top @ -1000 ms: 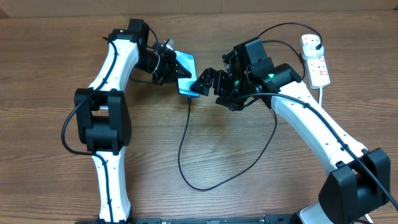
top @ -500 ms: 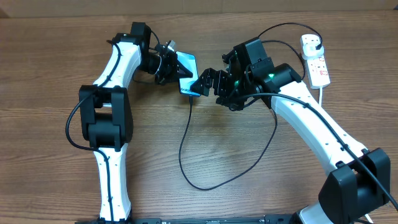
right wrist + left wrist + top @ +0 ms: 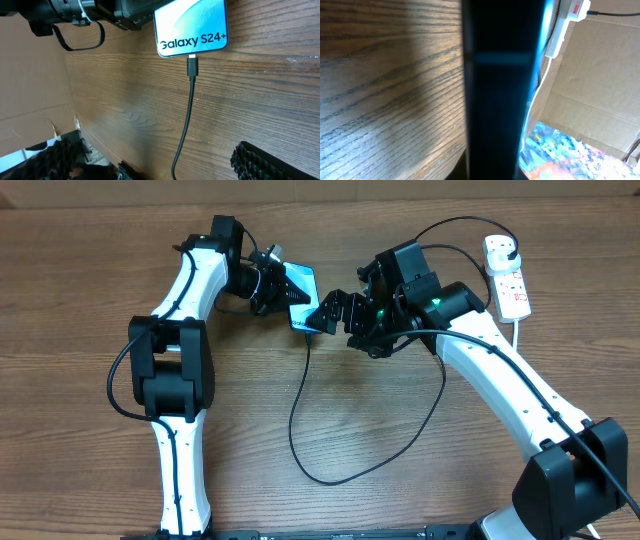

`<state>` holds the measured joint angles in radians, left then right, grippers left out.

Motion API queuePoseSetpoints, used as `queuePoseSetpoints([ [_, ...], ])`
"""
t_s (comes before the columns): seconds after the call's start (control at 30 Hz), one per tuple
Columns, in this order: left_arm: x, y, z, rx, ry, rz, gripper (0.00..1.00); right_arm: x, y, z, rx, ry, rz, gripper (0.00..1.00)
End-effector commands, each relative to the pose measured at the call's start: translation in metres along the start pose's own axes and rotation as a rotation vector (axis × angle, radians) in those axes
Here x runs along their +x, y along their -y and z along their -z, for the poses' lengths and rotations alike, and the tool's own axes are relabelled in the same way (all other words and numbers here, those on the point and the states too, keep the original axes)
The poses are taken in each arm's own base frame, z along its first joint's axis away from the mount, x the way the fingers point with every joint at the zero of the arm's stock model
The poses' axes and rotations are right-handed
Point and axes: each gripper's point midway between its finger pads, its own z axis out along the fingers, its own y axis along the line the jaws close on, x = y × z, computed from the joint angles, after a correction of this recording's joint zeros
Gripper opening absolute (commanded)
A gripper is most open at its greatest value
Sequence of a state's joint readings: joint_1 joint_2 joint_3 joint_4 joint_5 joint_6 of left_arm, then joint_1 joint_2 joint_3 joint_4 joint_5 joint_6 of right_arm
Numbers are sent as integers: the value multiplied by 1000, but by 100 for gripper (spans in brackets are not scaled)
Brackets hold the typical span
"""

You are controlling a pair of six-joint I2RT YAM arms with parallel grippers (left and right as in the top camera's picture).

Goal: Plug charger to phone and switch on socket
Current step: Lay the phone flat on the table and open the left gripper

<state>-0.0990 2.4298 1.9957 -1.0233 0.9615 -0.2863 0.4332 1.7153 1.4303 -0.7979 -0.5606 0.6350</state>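
Observation:
The phone [image 3: 303, 286] has a lit teal screen and is held tilted off the table by my left gripper [image 3: 281, 290], which is shut on its left side. The right wrist view shows the phone's [image 3: 192, 26] "Galaxy S24+" text, with the charger's connector tip [image 3: 192, 66] seated in its bottom edge. The black charger cable [image 3: 296, 402] hangs from the phone, loops over the table and runs to a black plug [image 3: 509, 249] in the white socket strip [image 3: 511, 286]. My right gripper [image 3: 334, 314] is open just right of the phone's bottom end, with the cable [image 3: 188, 117] between its fingers, untouched.
The left wrist view is mostly filled by the phone's dark edge [image 3: 502, 90], with the socket strip [image 3: 576, 7] and its white cord [image 3: 552, 46] beyond. A cardboard wall stands along the table's far edge [image 3: 330, 190]. The cable loop lies near the table's middle front [image 3: 335, 478].
The left arm shifted slightly to the right with the phone still held. The right gripper and the cable have stayed nearly still.

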Motion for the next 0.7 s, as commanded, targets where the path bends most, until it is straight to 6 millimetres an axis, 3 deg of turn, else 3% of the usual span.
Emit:
queuePoseSetpoints([
  [0.0,3,0,-10,16,-24,13,4,-4,0,1,5,12,9,100],
  [0.3,2,-19,-22,7,-47,48,4,-4,1,1,6,10,8,100],
  [0.43,-1,-34,-22,-84,-22,66,4,-4,1,1,6,10,8,100],
  [0.67,-3,-39,-23,-120,-12,58,4,-4,0,1,6,11,9,100],
])
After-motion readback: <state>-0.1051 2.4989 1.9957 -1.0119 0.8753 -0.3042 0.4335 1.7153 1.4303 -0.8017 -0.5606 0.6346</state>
